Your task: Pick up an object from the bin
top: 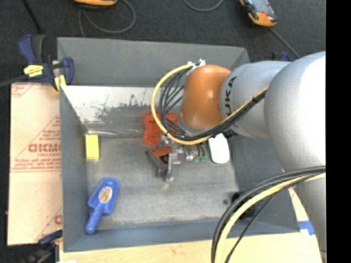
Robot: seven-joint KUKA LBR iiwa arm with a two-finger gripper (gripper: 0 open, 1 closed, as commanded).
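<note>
Glossy wrist dome [200, 100] — hand [166, 174] beside red lump [149, 129]

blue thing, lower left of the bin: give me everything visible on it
The blue tool looks like moulded plastic: a narrow handle widening into a rounded head with a pale patch on its face. It lies flat on the bin floor near the view's lower-left corner, handle towards that corner, head pointing up and right. Nothing touches it: the yellow block sits apart above it, and the pincer is off to its right.
</note>
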